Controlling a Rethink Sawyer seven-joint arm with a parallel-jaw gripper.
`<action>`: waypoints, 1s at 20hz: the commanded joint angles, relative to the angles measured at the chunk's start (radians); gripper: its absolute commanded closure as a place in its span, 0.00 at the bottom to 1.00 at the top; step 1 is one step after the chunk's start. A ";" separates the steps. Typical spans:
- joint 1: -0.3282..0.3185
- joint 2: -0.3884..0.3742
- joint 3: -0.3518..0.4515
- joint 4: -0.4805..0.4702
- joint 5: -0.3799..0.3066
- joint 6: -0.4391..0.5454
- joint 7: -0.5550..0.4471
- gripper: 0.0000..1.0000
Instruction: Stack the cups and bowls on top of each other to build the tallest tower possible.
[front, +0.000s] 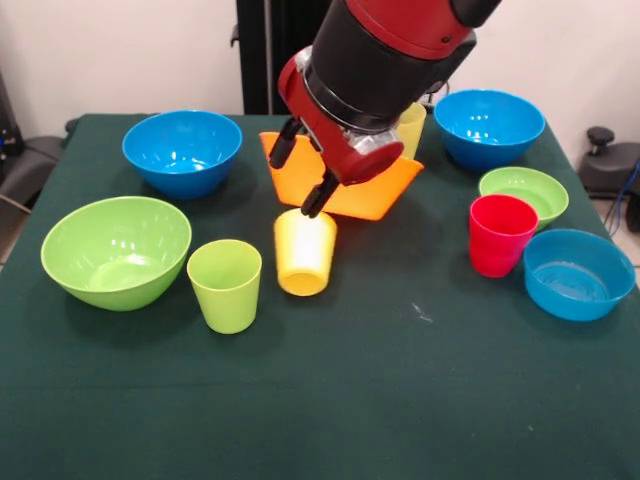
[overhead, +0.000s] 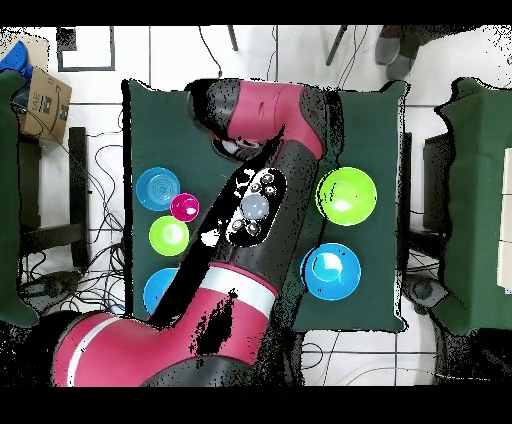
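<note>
Dark green bench (front: 330, 400), white wall behind. Hand (front: 297, 176) with fingers apart, empty, hovers just above yellow cup (front: 304, 252). Orange bowl (front: 375, 192) directly behind, partly hidden by arm. Lime cup (front: 225, 284) upright just left; big lime bowl (front: 115, 250) further left. Red cup (front: 499, 234), small green bowl (front: 524, 194), shallow blue bowl (front: 578, 273) right. Two blue bowls (front: 182, 150) far.
</note>
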 joint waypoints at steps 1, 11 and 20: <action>0.006 -0.003 0.184 0.100 -0.080 -0.119 -0.204 0.00; 0.068 0.017 0.151 0.117 -0.142 -0.290 -0.096 0.00; 0.093 0.043 0.151 0.118 -0.157 -0.325 -0.051 0.00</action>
